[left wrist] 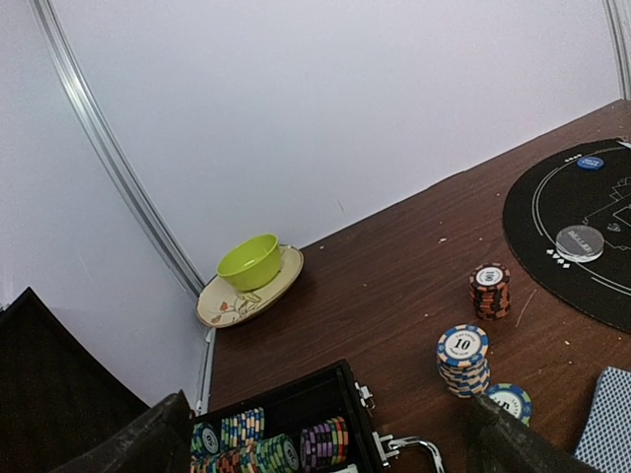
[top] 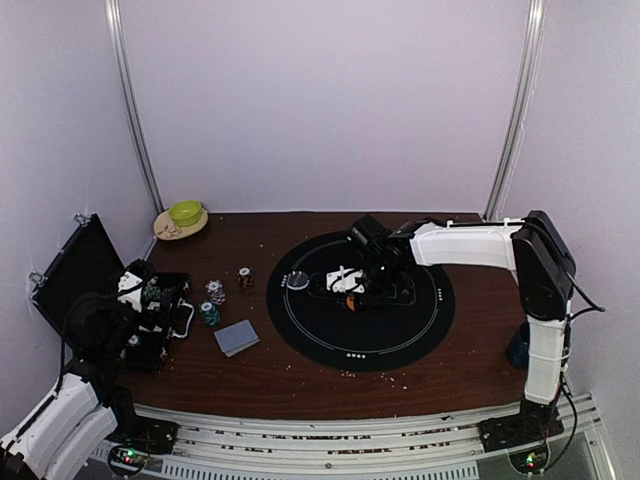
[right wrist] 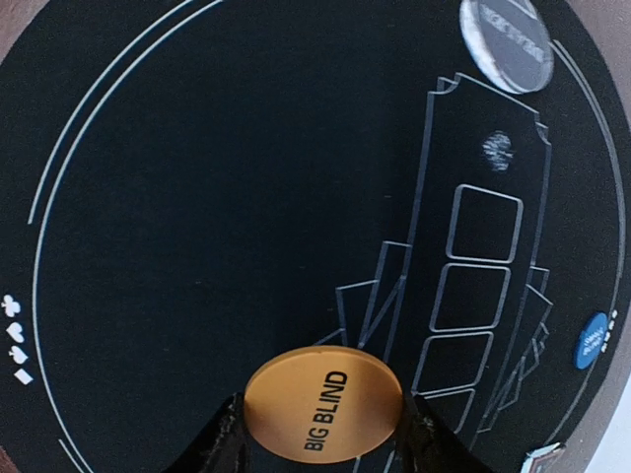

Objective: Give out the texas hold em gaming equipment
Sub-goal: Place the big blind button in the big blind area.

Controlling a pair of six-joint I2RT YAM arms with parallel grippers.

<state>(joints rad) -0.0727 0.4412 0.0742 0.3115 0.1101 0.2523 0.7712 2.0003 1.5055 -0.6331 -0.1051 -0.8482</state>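
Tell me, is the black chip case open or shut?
Open: the chip case shows rows of chips inside, and its lid stands raised.

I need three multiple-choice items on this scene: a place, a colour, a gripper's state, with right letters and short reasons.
1. Where on the table does the green bowl stand? A) far left corner B) near right corner C) the middle
2. What colour is the BIG BLIND disc? A) blue B) orange C) green
3. How is the right gripper? A) open and empty B) out of view C) shut on the BIG BLIND disc
1 A: the top view shows it there. 2 B: the right wrist view shows orange. 3 C: the disc sits between both fingers.
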